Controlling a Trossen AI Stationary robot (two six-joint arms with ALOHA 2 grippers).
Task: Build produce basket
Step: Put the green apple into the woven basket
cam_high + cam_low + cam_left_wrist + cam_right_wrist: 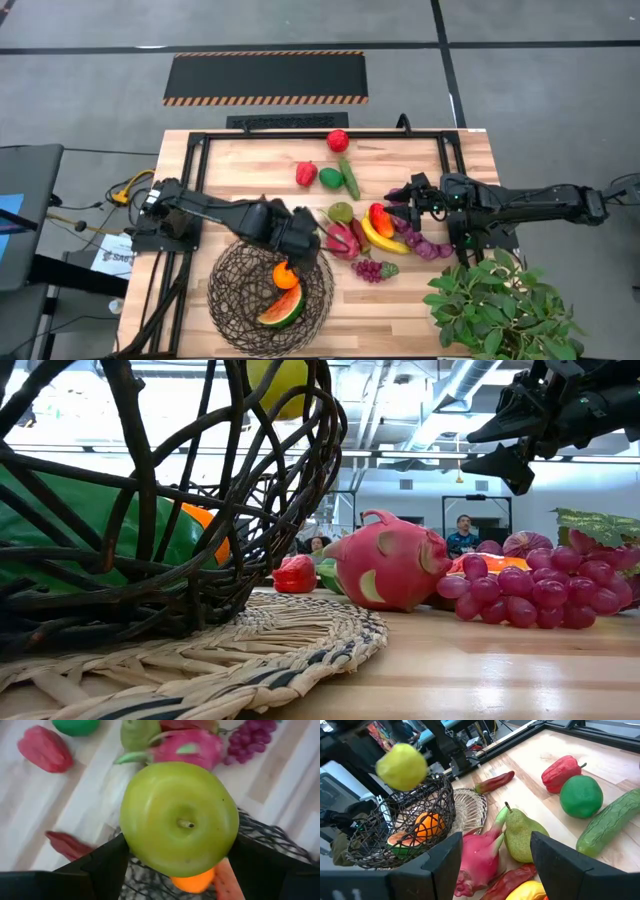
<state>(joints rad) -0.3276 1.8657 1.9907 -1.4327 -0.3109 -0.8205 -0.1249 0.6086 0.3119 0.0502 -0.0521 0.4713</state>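
Apple (179,817), smooth, round, probably light, falls from your opening left pincer (175,865) above the basket (240,300). Right pincer (492,865) gapes empty.

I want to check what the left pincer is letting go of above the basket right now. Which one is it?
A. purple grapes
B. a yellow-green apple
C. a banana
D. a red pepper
B: the left wrist view shows a yellow-green apple leaving the left pincer's dark fingers, over the basket, where an orange already lies.
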